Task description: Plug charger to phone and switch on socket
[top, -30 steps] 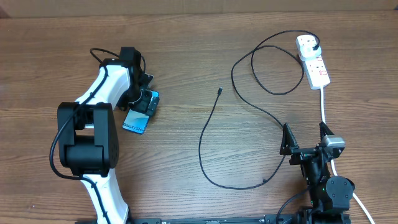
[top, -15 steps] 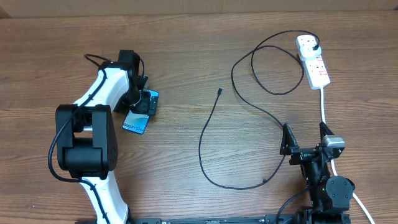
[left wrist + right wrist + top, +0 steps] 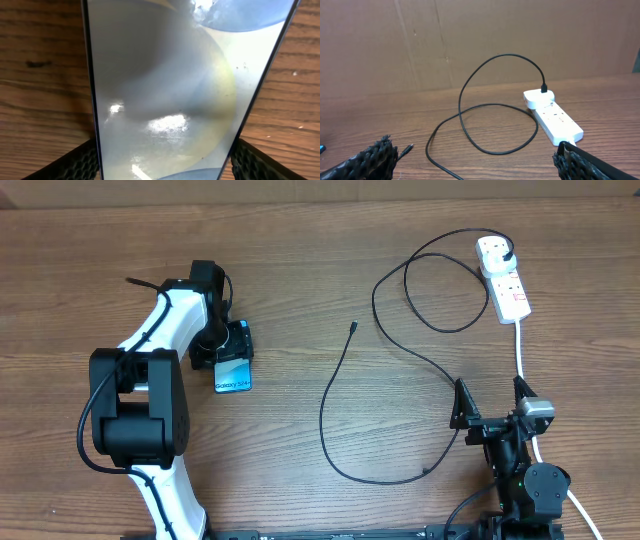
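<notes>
Phone (image 3: 232, 377) flat on the wooden surface (image 3: 300, 270), screen up, text at the end nearer the robot's base. Left hand (image 3: 234, 348) over the phone's far end, fingers (image 3: 75, 165) set against both long edges, closed across its width. In the left wrist view, pale glassy screen filling the frame, a dark ribbed fingertip at each lower corner, right against the thin frame. White-and-black left arm (image 3: 160, 320) reaching in from the side of the phone away from the charger.

Well to the right of the phone in the overhead view, charger (image 3: 322, 412): thin black cable loose on the surface, small connector tip (image 3: 354, 327) free, apart from the phone, pointing away from the robot. From that tip, curves toward the near edge, swings back up, loops once, ends at a black plug (image 3: 509, 252). Plug seated in the far end of the socket (image 3: 505, 285).

Socket farther still from the phone, near the far right corner: white strip with red markings, thick white cord (image 3: 521, 345) trailing back toward the right arm. Switch position too small to tell.

Right hand (image 3: 489, 392) far to the right of the phone, at the near edge, fingers spread wide, nothing between them, just beside the white cord. Faces the socket and the cable loop in its own wrist view.
</notes>
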`<state>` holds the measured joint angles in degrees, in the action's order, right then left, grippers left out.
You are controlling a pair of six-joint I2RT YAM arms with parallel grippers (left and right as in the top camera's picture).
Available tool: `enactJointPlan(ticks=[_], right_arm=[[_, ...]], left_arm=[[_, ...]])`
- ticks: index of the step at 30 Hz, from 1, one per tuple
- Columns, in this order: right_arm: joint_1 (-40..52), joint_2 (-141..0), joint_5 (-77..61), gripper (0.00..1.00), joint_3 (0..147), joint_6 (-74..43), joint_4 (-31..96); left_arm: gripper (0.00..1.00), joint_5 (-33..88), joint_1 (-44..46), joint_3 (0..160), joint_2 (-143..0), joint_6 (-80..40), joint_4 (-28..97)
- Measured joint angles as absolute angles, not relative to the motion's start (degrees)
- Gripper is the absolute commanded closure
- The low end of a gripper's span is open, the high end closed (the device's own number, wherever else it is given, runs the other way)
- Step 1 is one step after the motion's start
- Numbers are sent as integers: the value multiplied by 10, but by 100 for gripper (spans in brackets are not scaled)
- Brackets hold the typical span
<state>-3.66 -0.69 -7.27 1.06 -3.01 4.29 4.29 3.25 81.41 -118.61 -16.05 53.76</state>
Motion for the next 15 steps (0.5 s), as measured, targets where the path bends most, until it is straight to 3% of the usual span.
enactJointPlan(ticks=[6, 15], right_arm=[[-37, -7, -72, 0, 10, -30, 43], [-37, -7, -72, 0, 11, -30, 43]], left_arm=[[14, 44, 33, 813, -1185, -162, 514], [14, 34, 34, 813, -1185, -83, 471]])
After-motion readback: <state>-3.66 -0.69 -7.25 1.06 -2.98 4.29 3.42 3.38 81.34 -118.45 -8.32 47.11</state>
